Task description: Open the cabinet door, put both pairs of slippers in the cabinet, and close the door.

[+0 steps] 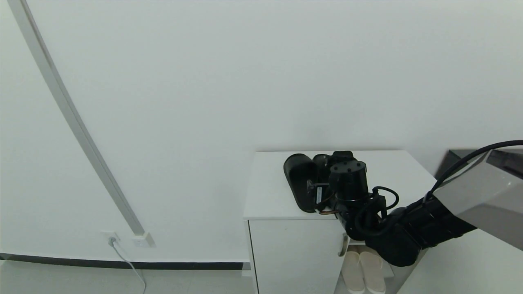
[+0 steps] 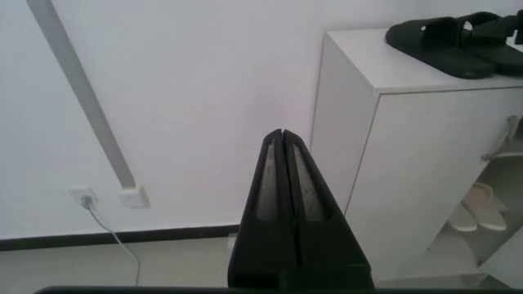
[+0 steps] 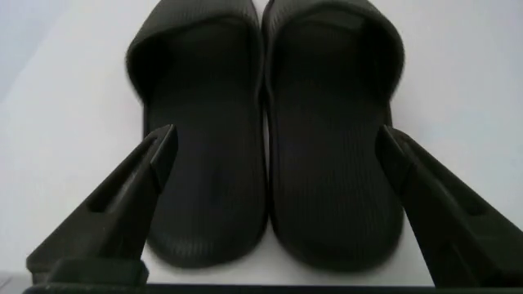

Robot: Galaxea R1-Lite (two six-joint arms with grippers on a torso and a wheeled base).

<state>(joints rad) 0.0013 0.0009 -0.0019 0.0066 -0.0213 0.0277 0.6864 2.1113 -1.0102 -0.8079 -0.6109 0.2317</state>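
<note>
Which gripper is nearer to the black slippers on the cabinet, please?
Right. The right gripper is open, straddling the black slippers; the left gripper is shut, off beside the cabinet.

I see black slippers (image 1: 300, 183) on the cabinet (image 1: 265, 192) top | right arm (image 1: 408, 232) over them | white slippers (image 1: 363, 271) inside its open right half, down low

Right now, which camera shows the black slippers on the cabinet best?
The right wrist view: the black slippers lie side by side between the open fingers of the right gripper. In the head view the right arm hides much of the pair. The left wrist view catches them at its edge.
</note>
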